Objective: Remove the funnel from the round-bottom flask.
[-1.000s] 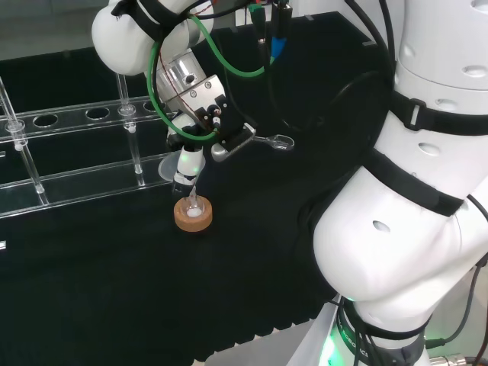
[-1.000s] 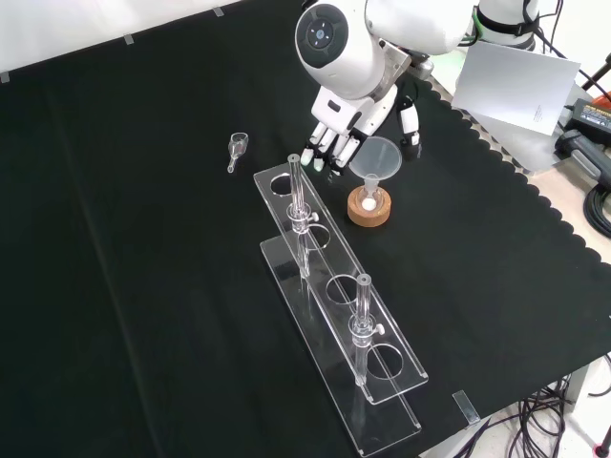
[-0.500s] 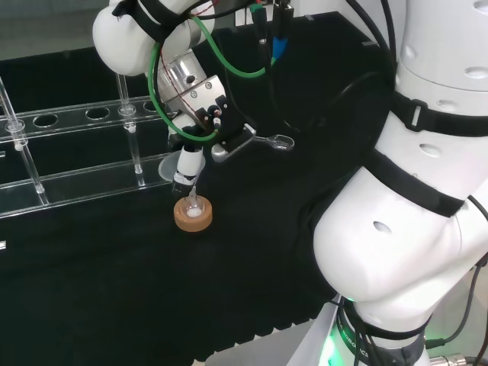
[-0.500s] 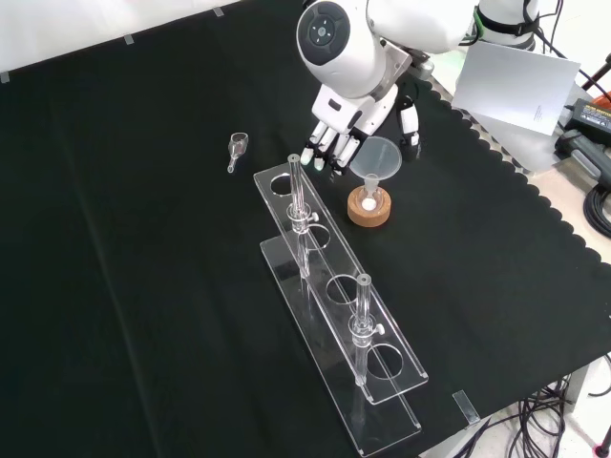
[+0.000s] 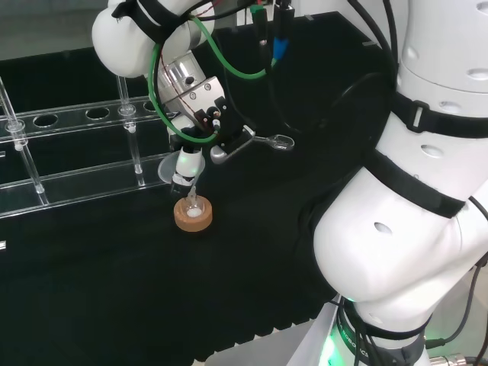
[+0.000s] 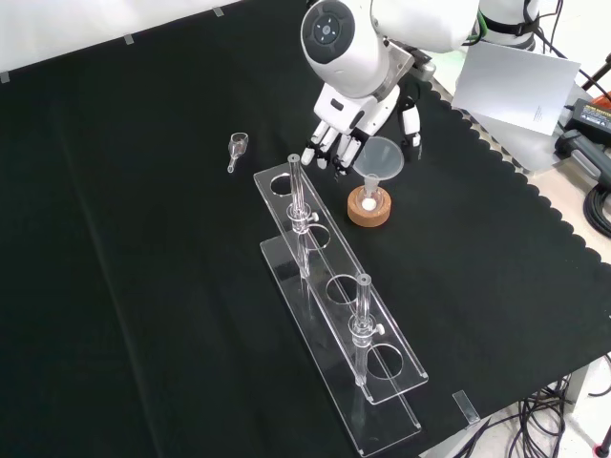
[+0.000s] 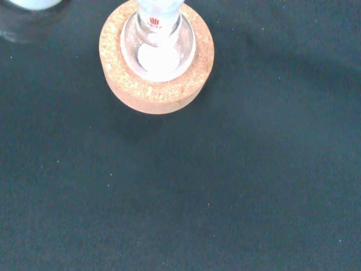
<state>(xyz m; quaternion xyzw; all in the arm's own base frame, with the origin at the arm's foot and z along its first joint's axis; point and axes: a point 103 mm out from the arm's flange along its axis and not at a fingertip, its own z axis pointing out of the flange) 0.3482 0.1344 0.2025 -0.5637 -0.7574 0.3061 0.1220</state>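
Fingers (image 6: 325,153) of the hand (image 6: 348,119) are at the funnel (image 6: 376,156) and hold it; the funnel's stem sits in the round-bottom flask (image 7: 159,39), white material at its bottom; the flask rests in a cork ring (image 6: 369,211) beside my clear tube rack (image 6: 334,315); a small scoop (image 6: 236,148) lies well apart on the black cloth (image 6: 134,286).

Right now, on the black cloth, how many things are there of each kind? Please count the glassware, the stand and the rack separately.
Funnel: 1
Flask: 1
Cork stand: 1
Clear rack: 1
Tubes in the rack: 0
Small scoop: 1
Total: 5
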